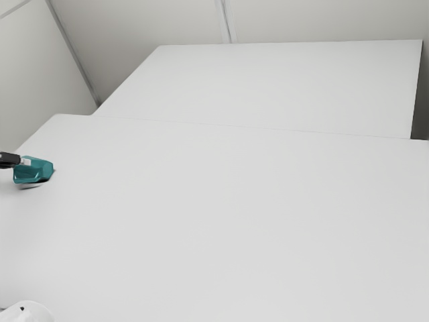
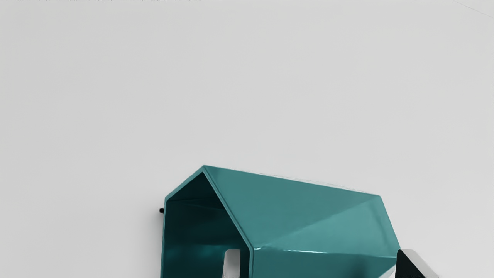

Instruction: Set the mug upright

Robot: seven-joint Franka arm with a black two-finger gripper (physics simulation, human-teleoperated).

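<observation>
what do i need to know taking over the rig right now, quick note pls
End effector: open, one finger at the mug's mouth, the other by its base end.
Mug: on its side on the table, near the exterior view's left edge.
Done: end effector is at the mug; no grip yet.
Left: probably close on it, turn it mouth up, set it down, let go.
</observation>
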